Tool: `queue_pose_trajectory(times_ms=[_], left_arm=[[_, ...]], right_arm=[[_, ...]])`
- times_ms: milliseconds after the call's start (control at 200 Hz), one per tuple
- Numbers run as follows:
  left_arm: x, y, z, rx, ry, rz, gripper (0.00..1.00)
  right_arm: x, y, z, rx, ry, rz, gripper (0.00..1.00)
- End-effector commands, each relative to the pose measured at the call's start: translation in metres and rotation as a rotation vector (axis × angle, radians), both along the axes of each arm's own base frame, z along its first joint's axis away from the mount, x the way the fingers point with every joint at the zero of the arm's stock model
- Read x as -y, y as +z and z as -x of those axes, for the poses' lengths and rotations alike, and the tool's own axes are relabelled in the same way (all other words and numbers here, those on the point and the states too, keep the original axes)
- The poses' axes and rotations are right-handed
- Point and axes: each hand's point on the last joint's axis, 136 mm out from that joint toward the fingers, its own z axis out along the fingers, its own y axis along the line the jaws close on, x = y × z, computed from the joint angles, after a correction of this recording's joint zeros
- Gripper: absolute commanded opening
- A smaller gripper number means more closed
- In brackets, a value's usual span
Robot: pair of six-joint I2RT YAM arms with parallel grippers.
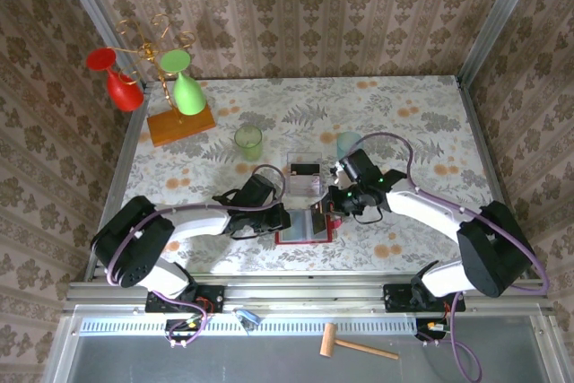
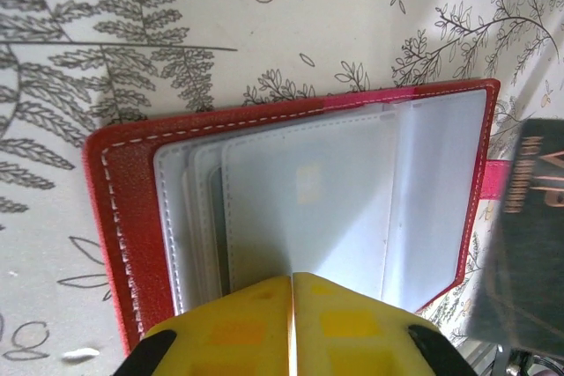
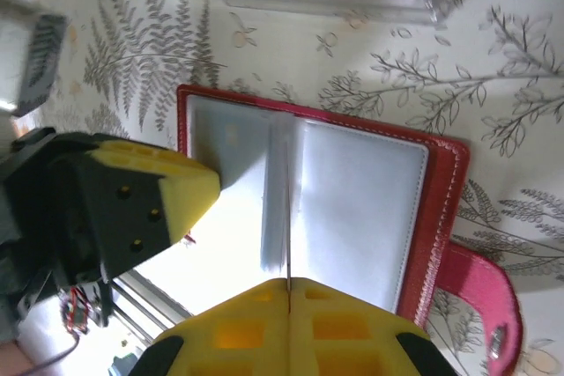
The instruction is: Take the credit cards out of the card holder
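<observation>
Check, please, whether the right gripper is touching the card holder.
Not touching. Right wrist view: the right gripper pinches a card, seen edge-on, above the red card holder.

The top camera looks down from high above the near edge over the whole worktop, while both wrist cameras face down close upon the open card holder, shared by all three views.

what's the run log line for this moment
card holder: lying open | left gripper: slightly open at its clear pocket edge | right gripper: shut on a dark card | stage: card held above the holder
</observation>
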Motion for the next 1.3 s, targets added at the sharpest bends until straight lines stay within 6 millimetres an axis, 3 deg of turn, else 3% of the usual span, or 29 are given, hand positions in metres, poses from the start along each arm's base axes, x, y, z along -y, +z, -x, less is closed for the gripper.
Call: queue_pose_trajectory(times_ms=[0,130,355,605,980,1295], left_arm=[[-0.019,-0.015,0.009,-0.038,0.023,-0.078,0.11],[-0.018,-0.011,0.007,-0.027,0.024,-0.068,0.14],[-0.018,0.001,0.003,0.006,0.033,-0.054,0.18],[-0.024,0.015,-0.002,0.052,0.059,-0.043,0.20],[-0.049,0.021,-0.013,0.075,0.132,-0.033,0.21],[-0.068,0.021,-0.023,0.074,0.178,-0.025,0.21]], right_arm=[[0.017,0.013,0.007,0.085,0.143,0.117,0.00],[0.020,0.026,0.000,0.169,0.279,0.185,0.00],[0.018,0.029,-0.008,0.271,0.651,0.296,0.00],[0.019,0.038,-0.031,0.348,0.906,0.408,0.00],[0.010,0.052,-0.072,0.354,1.113,0.496,0.00],[-0.015,0.054,-0.109,0.376,1.214,0.486,0.00]])
